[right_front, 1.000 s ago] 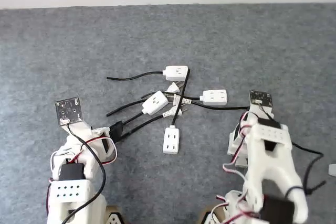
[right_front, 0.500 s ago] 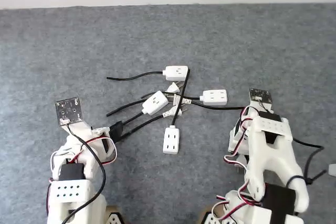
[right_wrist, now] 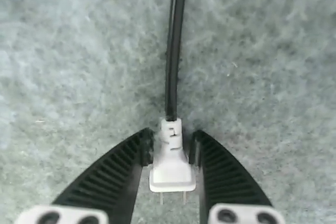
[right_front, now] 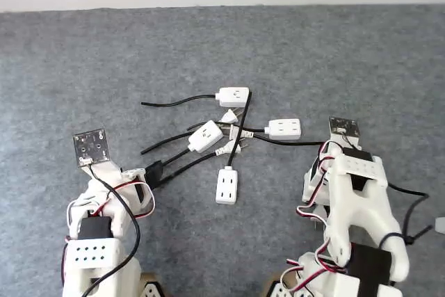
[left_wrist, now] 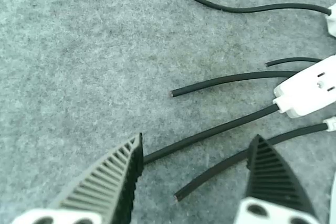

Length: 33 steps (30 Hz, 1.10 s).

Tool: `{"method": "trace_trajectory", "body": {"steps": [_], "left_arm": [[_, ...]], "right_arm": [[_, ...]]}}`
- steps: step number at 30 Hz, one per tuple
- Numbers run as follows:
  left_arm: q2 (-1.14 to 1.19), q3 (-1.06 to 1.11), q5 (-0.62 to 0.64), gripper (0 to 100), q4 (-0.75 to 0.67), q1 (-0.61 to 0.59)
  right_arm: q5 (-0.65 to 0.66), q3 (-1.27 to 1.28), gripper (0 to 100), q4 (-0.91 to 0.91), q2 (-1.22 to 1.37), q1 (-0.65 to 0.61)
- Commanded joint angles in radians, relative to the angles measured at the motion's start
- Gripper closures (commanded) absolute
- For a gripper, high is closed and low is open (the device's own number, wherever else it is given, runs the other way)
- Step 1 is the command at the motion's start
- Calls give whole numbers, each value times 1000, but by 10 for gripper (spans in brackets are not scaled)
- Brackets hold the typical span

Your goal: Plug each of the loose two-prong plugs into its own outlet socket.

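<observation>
In the right wrist view my right gripper [right_wrist: 171, 134] is part open around a white two-prong plug [right_wrist: 172, 169], prongs toward the camera, low over the carpet. Its black cable [right_wrist: 176, 40] runs straight away from it. My left gripper [left_wrist: 198, 138] stands open just above the carpet over two black cable ends [left_wrist: 210, 135], touching neither. In the high view it [right_front: 154, 172] sits left of the tangle. Several white outlet sockets [right_front: 233, 96] [right_front: 206, 135] [right_front: 284, 128] [right_front: 227, 186] lie mid-table around small loose plugs [right_front: 228, 115] [right_front: 229, 147]. The nearest socket [left_wrist: 307, 90] lies beyond the left fingers.
Grey carpet [right_front: 83, 60] covers the whole table. Black cables [right_front: 174, 101] fan out to the left from the sockets, and one cable [right_front: 292, 142] runs from the cluster to the right arm [right_front: 354, 193]. Open carpet lies behind and beside the cluster.
The right arm shifted slightly a second ago, then held still. The left arm, sockets and plugs have not moved.
</observation>
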Motion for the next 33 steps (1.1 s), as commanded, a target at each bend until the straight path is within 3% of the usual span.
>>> {"method": "trace_trajectory", "body": {"steps": [1,25,33], "left_arm": [[-15,-4,9,696,-26,-2],[-14,-4,9,696,-26,-2],[-14,-4,9,696,-26,-2]], "right_arm": [[15,-69,877,8,-28,-13],[17,-12,879,1,-101,-4],[48,-49,930,-12,1,-4]]}}
